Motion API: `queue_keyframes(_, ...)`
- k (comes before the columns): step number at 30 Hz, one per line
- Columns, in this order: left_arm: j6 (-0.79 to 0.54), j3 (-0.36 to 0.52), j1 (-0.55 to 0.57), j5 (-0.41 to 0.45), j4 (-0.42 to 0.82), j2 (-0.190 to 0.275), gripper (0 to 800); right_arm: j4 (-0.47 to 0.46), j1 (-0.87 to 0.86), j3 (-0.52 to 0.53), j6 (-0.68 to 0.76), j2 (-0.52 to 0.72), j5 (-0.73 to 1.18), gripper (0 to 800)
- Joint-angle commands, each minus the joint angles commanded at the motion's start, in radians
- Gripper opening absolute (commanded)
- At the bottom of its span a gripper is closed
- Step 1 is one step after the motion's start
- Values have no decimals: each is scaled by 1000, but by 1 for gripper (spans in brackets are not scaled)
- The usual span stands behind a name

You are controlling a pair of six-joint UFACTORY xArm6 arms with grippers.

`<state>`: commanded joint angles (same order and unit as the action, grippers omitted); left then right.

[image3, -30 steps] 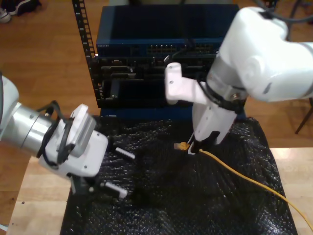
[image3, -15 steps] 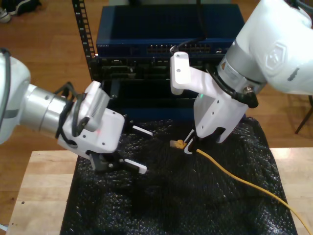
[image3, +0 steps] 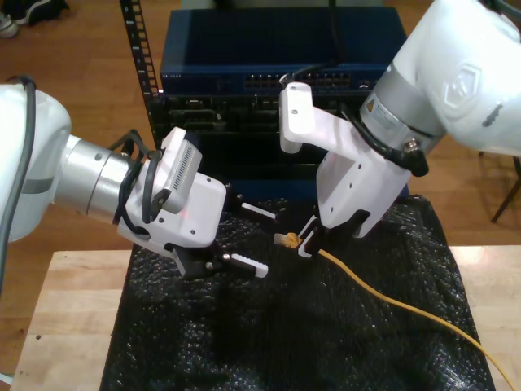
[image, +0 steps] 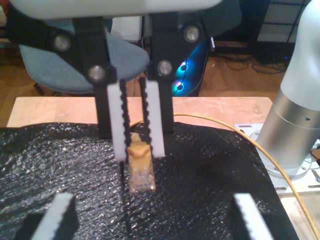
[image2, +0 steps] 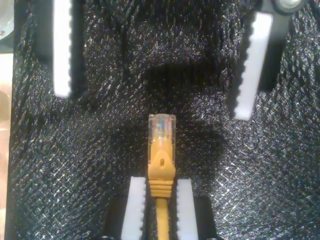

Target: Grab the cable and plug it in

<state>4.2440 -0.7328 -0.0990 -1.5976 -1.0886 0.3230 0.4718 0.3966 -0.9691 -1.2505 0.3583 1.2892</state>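
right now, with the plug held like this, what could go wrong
1. My second hand pinches the thin orange-yellow network cable only at the boot behind its clear plastic plug. The plug sticks out free, so it may twist or slip on contact.
2. My first hand is open close to the plug, and closing could knock my second hand's fingers.
3. The cable trails over the black textured mat, so drag could tug it.

Glossy white arm shells, silver wrist cuffs, black cable loops, each claw with white ribbed fingers (image2: 136,207) on black linkages.
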Motion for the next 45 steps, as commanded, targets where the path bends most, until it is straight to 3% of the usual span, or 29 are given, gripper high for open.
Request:
queue_keyframes(7, 5, 2, 0, -2, 0, 0, 590, 31, -5, -9, -5, 0, -2, 6)
queue_keyframes(14, 5, 2, -2, -11, -21, 0, 556, 34, -3, -11, -5, -3, -2, 6)
queue_keyframes(37, 97, 9, -5, -28, -58, 0, 526, 31, 0, -9, 0, -8, -9, 6)
queue_keyframes(45, 92, 11, -5, -18, -60, 0, 351, 31, 0, -9, 0, -8, -9, 6)
